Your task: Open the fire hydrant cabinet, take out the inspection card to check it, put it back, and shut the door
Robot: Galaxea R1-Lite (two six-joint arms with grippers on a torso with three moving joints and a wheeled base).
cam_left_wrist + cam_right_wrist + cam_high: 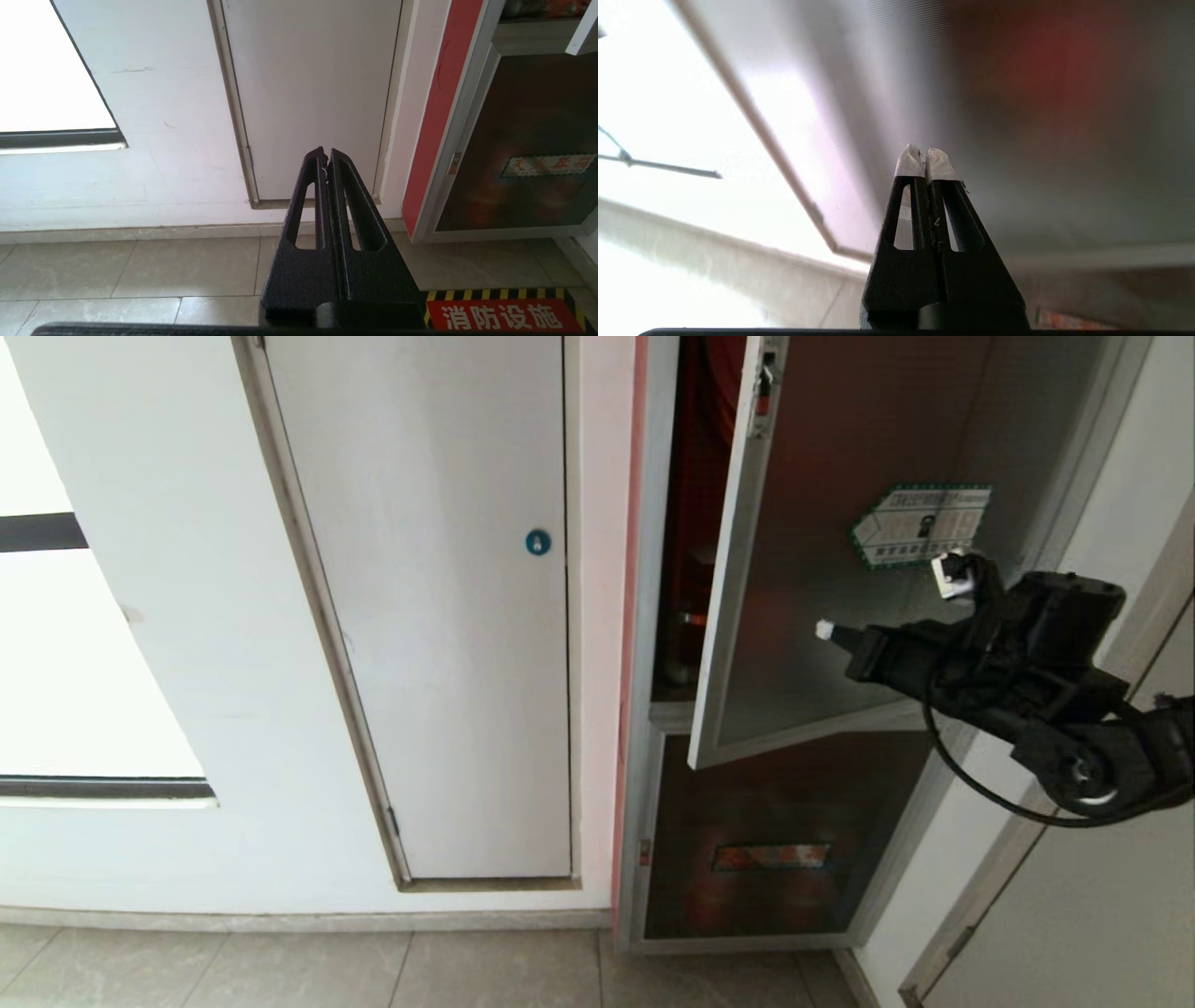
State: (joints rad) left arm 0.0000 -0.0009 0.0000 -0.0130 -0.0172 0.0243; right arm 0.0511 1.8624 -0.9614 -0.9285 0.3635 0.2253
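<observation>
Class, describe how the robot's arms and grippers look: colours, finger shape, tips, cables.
The right arm is matte black with a looping black cable and a silvery round joint. The right gripper has tapered, slotted black fingers capped with white tips. The left gripper has matching slotted black fingers, untipped.

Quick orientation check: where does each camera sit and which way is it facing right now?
Head: high up, looking forward and down at the half-open door of the fire hydrant cabinet; right pincer shows.
Left wrist: low, facing the white door; shut left pincer shows.
Right wrist: close to the door's glass; shut right pincer shows.
Head and left wrist share the white door and the lower glass door.
</observation>
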